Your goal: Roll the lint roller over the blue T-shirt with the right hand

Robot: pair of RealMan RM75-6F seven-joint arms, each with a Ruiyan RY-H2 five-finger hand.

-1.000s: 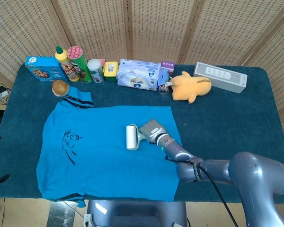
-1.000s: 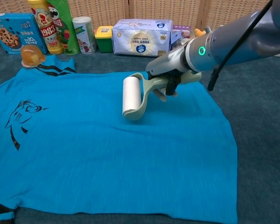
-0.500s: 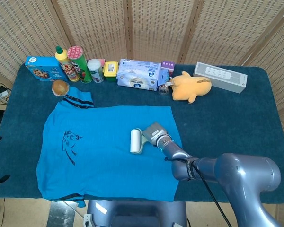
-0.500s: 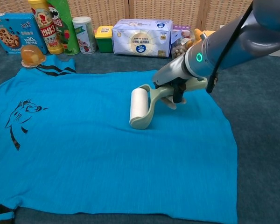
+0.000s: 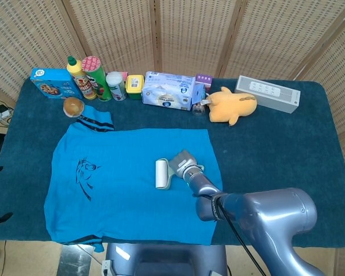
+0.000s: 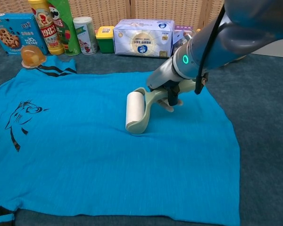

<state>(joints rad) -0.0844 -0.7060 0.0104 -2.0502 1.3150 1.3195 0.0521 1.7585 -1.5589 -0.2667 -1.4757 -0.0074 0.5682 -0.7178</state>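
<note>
The blue T-shirt [image 5: 132, 178] [image 6: 85, 150] lies flat on the dark blue table, with a black drawing on its left side. My right hand [image 5: 183, 163] [image 6: 167, 89] grips the pale green handle of the lint roller [image 5: 161, 173] [image 6: 134, 111]. The roller's white drum rests on the shirt right of the shirt's middle, drum pointing left of the hand. The left hand shows only at the left edge of the head view.
Along the table's back edge stand a cookie box [image 5: 50, 82], bottles and cans [image 5: 92, 76], a tissue pack [image 5: 169, 90], a yellow plush toy [image 5: 232, 105] and a grey box [image 5: 268, 93]. A round bun-like item [image 5: 73, 106] sits by the shirt's collar.
The roller went right and toward me over the shirt, then back left a little. My right hand kept its hold on the handle throughout.
</note>
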